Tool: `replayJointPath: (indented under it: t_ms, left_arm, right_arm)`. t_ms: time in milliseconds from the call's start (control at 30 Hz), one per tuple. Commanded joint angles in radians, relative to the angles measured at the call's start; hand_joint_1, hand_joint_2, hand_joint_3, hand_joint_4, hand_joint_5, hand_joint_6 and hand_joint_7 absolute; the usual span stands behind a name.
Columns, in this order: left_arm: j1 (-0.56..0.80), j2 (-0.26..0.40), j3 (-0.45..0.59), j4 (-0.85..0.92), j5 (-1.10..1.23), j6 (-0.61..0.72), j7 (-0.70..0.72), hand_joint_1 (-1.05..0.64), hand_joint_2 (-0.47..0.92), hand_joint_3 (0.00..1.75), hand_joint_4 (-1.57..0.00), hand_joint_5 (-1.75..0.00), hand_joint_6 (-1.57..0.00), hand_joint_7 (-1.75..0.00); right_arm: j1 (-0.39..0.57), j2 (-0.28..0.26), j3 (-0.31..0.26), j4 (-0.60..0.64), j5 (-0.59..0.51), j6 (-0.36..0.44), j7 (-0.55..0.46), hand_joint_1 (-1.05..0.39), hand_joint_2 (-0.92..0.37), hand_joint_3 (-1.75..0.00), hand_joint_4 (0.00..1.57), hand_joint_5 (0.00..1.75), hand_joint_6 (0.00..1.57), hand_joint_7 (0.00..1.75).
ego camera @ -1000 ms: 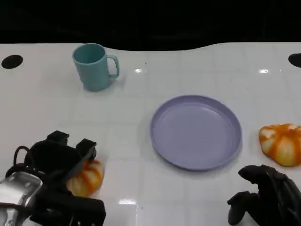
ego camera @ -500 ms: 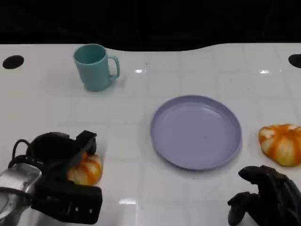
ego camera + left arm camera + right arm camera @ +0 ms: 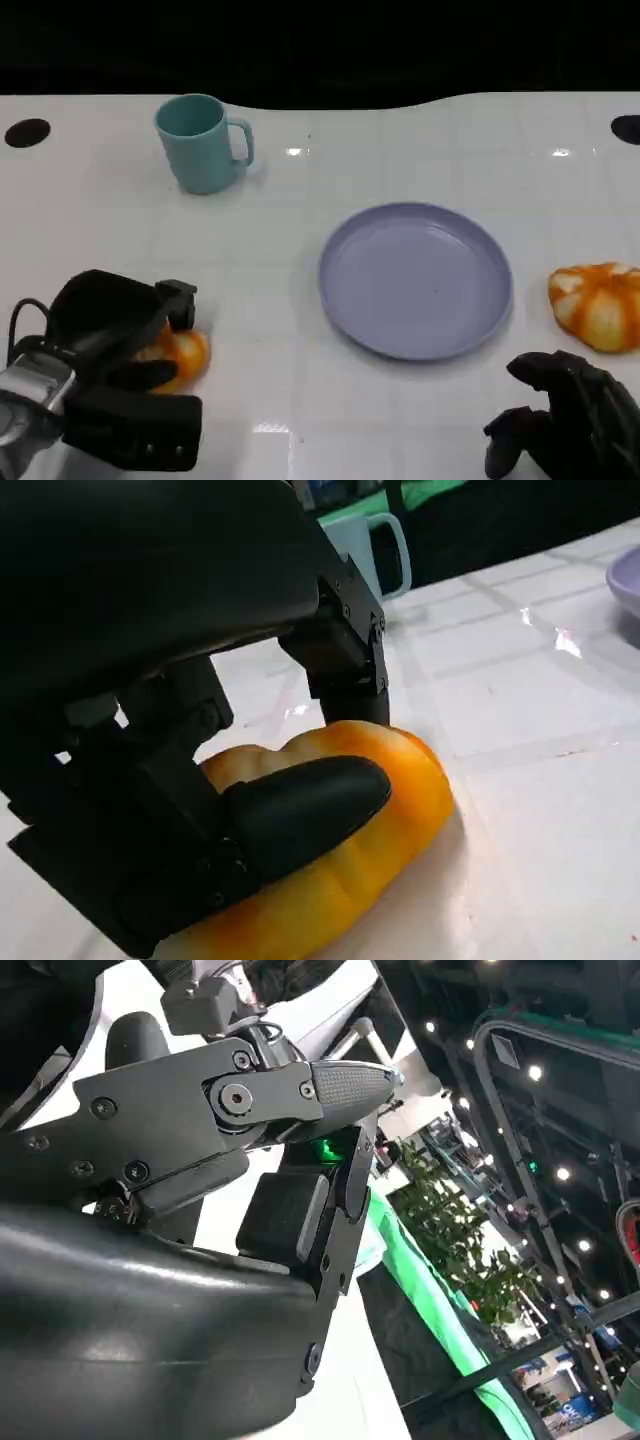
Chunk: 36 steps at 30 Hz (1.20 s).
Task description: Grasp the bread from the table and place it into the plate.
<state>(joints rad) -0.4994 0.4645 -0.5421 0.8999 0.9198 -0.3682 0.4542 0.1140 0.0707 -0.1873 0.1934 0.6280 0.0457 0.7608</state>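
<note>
the left hand (image 3: 120, 345) sits low at the near left, its fingers (image 3: 300, 805) closed around the bread (image 3: 180, 355). the right hand (image 3: 565, 420) rests at the near right, fingers curled in, holding nothing.

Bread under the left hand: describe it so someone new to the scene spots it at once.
Start at the purple plate in the middle of the white table, then go to the table's near left corner. There the black left hand grips an orange bread. A similar orange bread lies right of the plate, but no hand touches that one.
</note>
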Motion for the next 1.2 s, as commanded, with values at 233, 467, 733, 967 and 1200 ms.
replayJointPath:
  t_ms: [233,467,733,967,1200]
  left_arm:
    - [-0.02,-0.013,-0.051,0.143,0.003,-0.075,0.265,-0.69,0.22,1.75,-1.57,-1.75,-1.06,-1.7]
    - [0.004,-0.018,0.009,0.068,-0.095,-0.118,0.266,-0.74,0.53,1.75,-1.57,-1.75,-1.48,-1.75]
    - [0.045,0.009,0.078,-0.137,-0.141,-0.102,0.198,-0.74,0.74,1.75,-1.57,-1.75,-1.57,-1.75]
    - [0.056,0.015,0.115,-0.22,-0.139,-0.105,0.18,-0.79,0.72,1.75,-1.57,-1.75,-1.57,-1.75]
    - [0.062,0.024,0.131,-0.282,-0.125,-0.103,0.173,-0.8,0.69,1.75,-1.57,-1.75,-1.51,-1.75]
  right_arm:
    - [-0.004,-0.014,-0.01,0.0,0.009,0.001,-0.006,-0.59,-0.92,-0.33,1.57,0.62,1.57,0.26]
    - [-0.009,-0.013,-0.015,0.009,0.013,-0.002,-0.001,-0.59,-0.92,-0.31,1.57,0.62,1.57,0.25]
    - [-0.011,-0.011,-0.015,0.011,0.011,-0.001,-0.005,-0.6,-0.92,-0.32,1.57,0.63,1.57,0.26]
    - [-0.016,-0.011,-0.017,0.021,0.011,-0.007,0.001,-0.6,-0.92,-0.33,1.57,0.62,1.57,0.24]
    - [-0.013,-0.008,-0.019,0.021,0.016,-0.003,0.003,-0.59,-0.92,-0.34,1.57,0.61,1.57,0.24]
